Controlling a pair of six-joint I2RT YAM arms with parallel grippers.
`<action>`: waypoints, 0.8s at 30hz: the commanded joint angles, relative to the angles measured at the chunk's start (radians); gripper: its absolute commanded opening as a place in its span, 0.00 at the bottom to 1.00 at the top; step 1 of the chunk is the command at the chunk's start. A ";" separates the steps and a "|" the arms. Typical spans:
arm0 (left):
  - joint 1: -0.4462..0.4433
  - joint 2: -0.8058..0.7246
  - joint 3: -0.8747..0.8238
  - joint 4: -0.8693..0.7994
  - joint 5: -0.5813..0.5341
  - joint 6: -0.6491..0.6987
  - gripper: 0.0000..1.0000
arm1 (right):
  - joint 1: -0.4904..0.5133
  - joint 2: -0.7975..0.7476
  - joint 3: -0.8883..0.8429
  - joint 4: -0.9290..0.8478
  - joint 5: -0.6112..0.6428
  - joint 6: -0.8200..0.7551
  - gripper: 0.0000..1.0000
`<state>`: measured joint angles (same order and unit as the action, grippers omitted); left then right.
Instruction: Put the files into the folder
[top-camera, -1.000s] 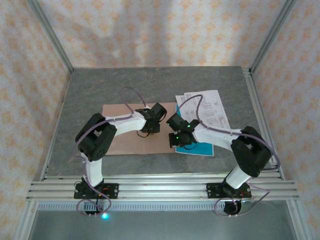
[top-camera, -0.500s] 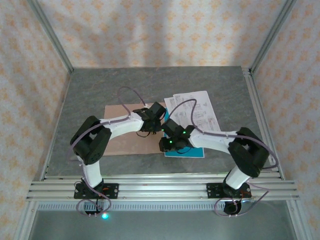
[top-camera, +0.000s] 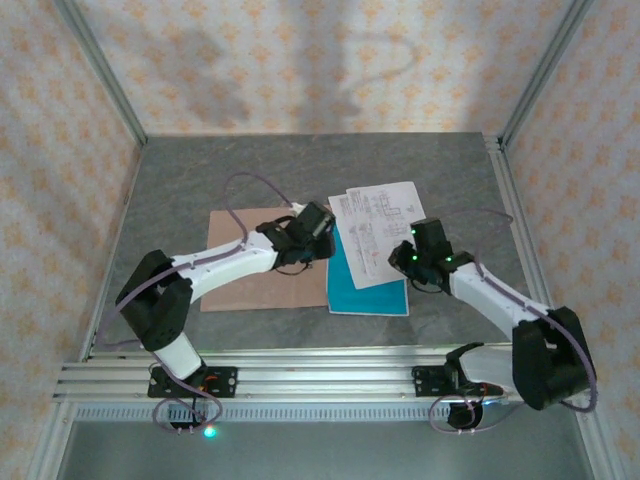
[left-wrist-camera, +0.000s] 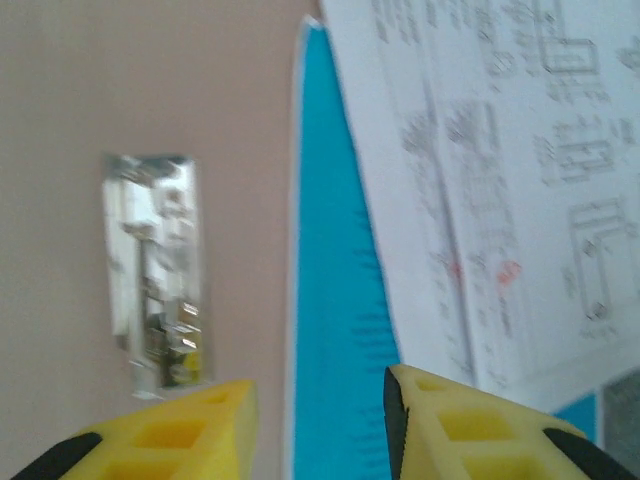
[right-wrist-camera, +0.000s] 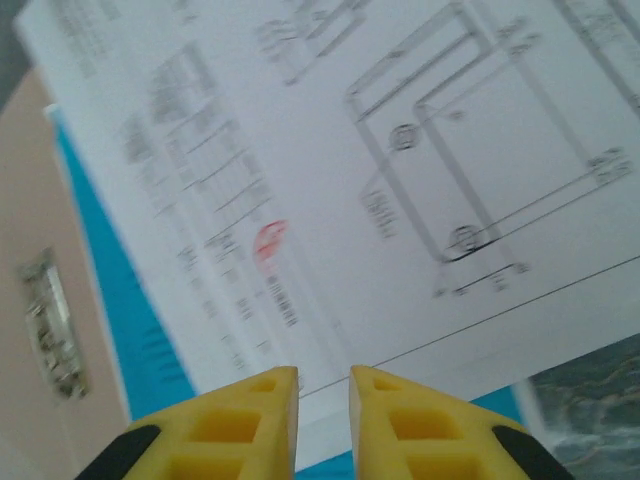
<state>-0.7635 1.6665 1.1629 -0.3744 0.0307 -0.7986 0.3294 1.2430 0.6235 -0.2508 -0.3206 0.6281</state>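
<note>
Obs., top view: the folder (top-camera: 265, 290) lay flat on the grey table (top-camera: 200, 180), left of centre, long side across. The teal sheet (top-camera: 352, 290) lay right against the folder's right edge; I could not tell whether it overlapped that edge. The white sheets (top-camera: 385, 225) lay fanned over the teal sheet's far half and ran on toward the far right, onto bare table. All files sat to the right of the folder, none on its open face.

Left end effector (top-camera: 316, 240): sat over the folder's right edge, arm reaching across the folder. In the left wrist view its yellow fingers (left-wrist-camera: 480, 425) stood clearly apart with nothing between them. Below them lay the pinkish card, the metal clip (left-wrist-camera: 155, 270) on it, then the teal sheet and the printed sheets to the right. The clip sat near the teal sheet's edge but apart from it.

Right end effector (top-camera: 403, 263): sat over the near right part of the white sheets. In the right wrist view its fingers (right-wrist-camera: 230, 425) were drawn nearly together, with only a thin slit between them and white paper showing through it. They sat above the near edge of the top sheet. Whether the tips touched the paper could not be told.
</note>
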 joint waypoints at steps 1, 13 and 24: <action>-0.056 0.056 0.015 0.073 0.025 -0.089 0.37 | -0.033 0.090 0.041 -0.004 -0.034 0.000 0.19; -0.072 0.237 0.141 0.194 0.070 -0.181 0.50 | -0.035 0.282 0.068 0.033 -0.055 0.005 0.16; -0.073 0.417 0.283 0.161 0.073 -0.161 0.50 | -0.033 0.245 0.007 0.041 -0.096 0.004 0.16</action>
<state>-0.8371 2.0731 1.4044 -0.1940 0.1013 -0.9646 0.2974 1.4948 0.6586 -0.1822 -0.4137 0.6285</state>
